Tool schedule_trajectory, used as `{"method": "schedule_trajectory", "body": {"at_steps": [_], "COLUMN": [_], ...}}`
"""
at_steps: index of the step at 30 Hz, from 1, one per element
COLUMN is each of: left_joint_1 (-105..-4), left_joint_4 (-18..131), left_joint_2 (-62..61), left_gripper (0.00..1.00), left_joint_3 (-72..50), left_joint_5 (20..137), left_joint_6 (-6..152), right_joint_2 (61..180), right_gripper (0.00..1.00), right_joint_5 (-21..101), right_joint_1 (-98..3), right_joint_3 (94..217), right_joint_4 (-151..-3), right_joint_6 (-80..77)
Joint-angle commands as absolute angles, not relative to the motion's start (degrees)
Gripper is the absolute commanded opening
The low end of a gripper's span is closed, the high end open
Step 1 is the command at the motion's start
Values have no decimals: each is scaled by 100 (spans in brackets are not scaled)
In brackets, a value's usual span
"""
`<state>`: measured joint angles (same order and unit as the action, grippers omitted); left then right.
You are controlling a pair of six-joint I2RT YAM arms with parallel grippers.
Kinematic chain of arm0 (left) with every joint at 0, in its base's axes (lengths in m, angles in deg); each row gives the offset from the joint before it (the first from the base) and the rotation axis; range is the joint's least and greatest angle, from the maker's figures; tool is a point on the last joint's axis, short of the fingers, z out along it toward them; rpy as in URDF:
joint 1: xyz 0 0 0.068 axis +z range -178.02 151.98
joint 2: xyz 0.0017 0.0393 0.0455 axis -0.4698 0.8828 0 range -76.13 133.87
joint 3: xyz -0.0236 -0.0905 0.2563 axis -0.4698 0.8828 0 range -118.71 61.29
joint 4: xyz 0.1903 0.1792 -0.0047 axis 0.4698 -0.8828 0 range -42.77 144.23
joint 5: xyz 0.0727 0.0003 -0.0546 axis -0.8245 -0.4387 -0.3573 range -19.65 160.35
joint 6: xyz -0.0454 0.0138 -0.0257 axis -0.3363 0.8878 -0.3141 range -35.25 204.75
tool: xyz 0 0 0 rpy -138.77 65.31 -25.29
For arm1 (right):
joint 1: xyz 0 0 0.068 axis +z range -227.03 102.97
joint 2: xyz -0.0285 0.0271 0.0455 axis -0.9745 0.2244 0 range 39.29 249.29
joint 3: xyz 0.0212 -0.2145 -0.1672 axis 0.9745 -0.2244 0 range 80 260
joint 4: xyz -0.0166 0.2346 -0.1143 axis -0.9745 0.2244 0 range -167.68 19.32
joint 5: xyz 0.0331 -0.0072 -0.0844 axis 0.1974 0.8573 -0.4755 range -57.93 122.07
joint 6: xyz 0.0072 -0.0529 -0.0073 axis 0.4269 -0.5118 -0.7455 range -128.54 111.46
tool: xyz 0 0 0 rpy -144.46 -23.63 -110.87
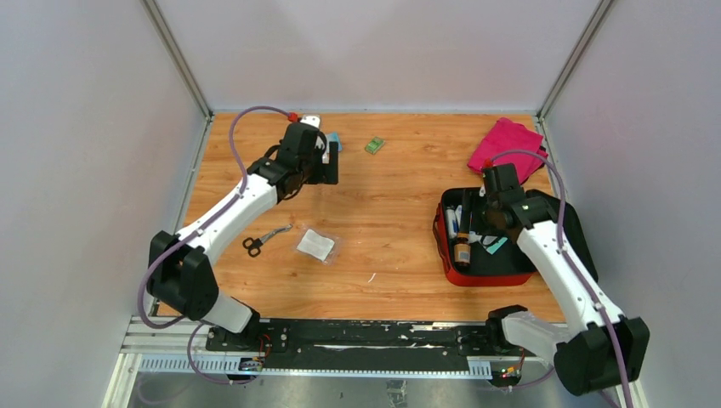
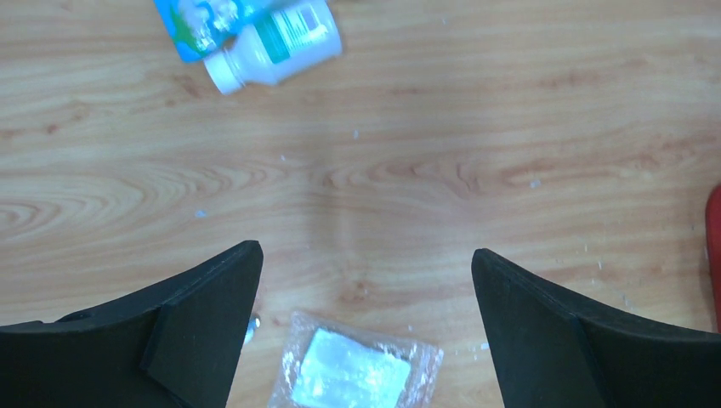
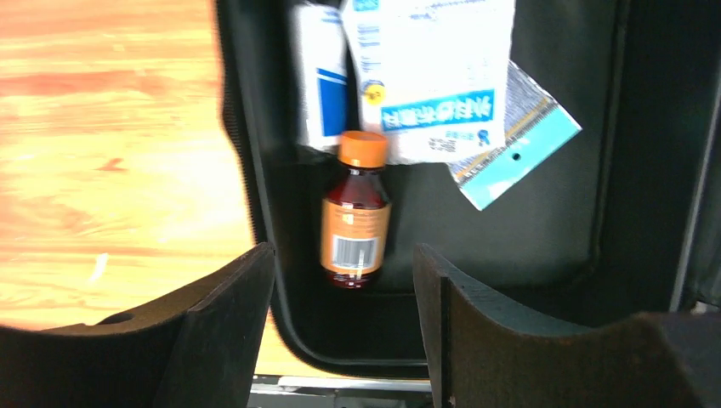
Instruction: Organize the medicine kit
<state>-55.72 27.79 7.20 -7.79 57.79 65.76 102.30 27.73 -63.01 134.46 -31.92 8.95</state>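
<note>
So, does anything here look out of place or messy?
Several supplies lie loose on the wooden table, outside the open red soft zip case: black-handled scissors, a clear-wrapped white gauze pad, a small green packet and a white plastic bottle tipped on its side. Nothing looks spilled.

Nothing reads clearly. In the medicine kit (image 3: 544, 221) by the right edge of the bench (image 1: 391, 221), the amber bottle (image 3: 354, 212) has a barcode on its orange label, and the white sachet (image 3: 434, 68) carries a blue band of blurred white characters. The white bottle (image 2: 276, 42) near the far edge shows illegible green print.
</note>
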Motion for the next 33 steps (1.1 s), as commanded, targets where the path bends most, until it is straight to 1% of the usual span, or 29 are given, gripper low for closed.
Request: {"method": "schedule_trajectory", "body": {"at_steps": [1,10,14,18,22,27,30,33], "left_joint_1": [-5222,-4613,-4543,-4525,-4507,-4481,-4472,-4428], "left_joint_4": [2737,2225,1869,1996,2174,1914,1702,1643], "left_joint_2": [1345,3183,3806,4171,4516,4881,5008,5009], "left_gripper": [100,100,100,100,100,100,100,100], "left_joint_3": [-1506,-3099,-3727,-4057,-4405,-4798,-4869,-4756], "left_joint_5": [5580,5609,5306,5270,5646,6262,6376,6739], "left_joint_6": [6717,6885,6869,7140,7957,9241,9772,10076], "right_joint_2": [9724,9579,9580,9563,9572,9550,9590,9639], "right_gripper": [65,63,63,63,63,63,63,63], "right_joint_5": [3605,4272,4395,4416,4427,4470,4525,4591], "right_joint_1": [-6380,-6371,-6375,-6376,-6380,-6375,-6376,-6376], "right_joint_3": [13490,13212,13131,13040,12991,12971,12990,13008], "right_joint_4": [-3483,-3646,-3680,-3706,-3708,-3710,-3699,-3700], "right_joint_6": [827,941,933,927,910,907,902,902]}}
